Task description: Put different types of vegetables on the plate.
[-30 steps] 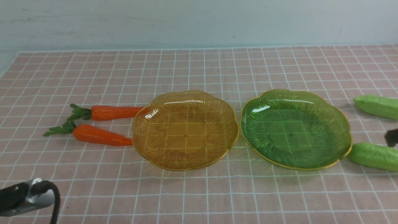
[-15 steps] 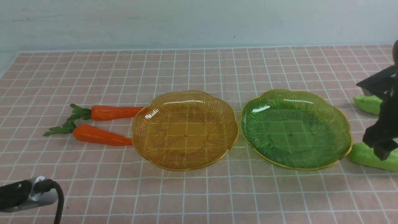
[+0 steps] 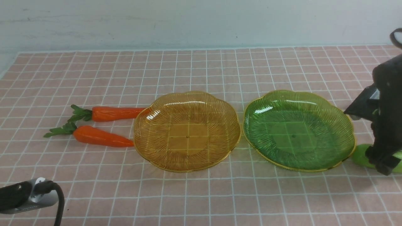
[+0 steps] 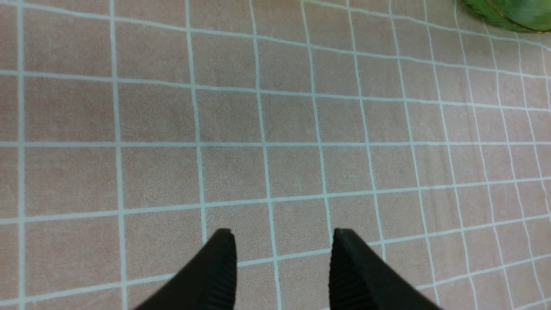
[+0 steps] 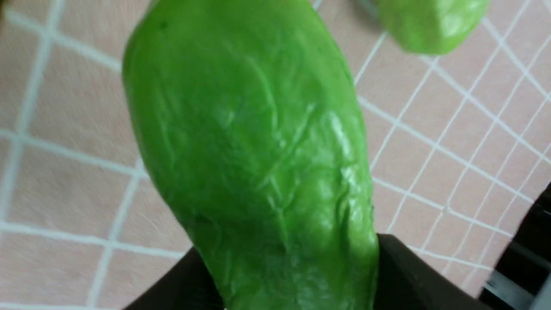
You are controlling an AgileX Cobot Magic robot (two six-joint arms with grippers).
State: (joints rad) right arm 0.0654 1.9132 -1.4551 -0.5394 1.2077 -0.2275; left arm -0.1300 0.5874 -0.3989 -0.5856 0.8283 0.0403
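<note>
The right claw (image 5: 292, 258) is closed on the near cucumber (image 3: 360, 156). In the right wrist view its two black fingers (image 5: 404, 280) press on both sides of the green body, between its ends. In the front view this cucumber lies on the surface (image 3: 201, 194), just beside the right rim of the green plate (image 3: 314, 102), and most of it is hidden behind the right arm (image 3: 388, 103), which comes down on it from above. I cannot tell if the cucumber is lifted or lying flat. The end of the far cucumber (image 5: 430, 21) shows in the right wrist view, apart from the near one.

The left claw (image 4: 283, 236) is open. Its fingers stand apart over bare checked cloth, with nothing between them. A small part of the green plate shows at the edge of the left wrist view. In the front view only a part of the left arm (image 3: 22, 196) is seen, low at the near left corner, well apart from all the vegetables.

The two carrots lie side by side to the left of the amber plate (image 3: 157, 103), with leaves pointing left. The tip of the far carrot (image 3: 116, 113) reaches the rim of this plate, and the tip of the near carrot (image 3: 100, 137) ends just beside it. Both plates hold nothing. They stand next to each other in the middle, almost touching.
</note>
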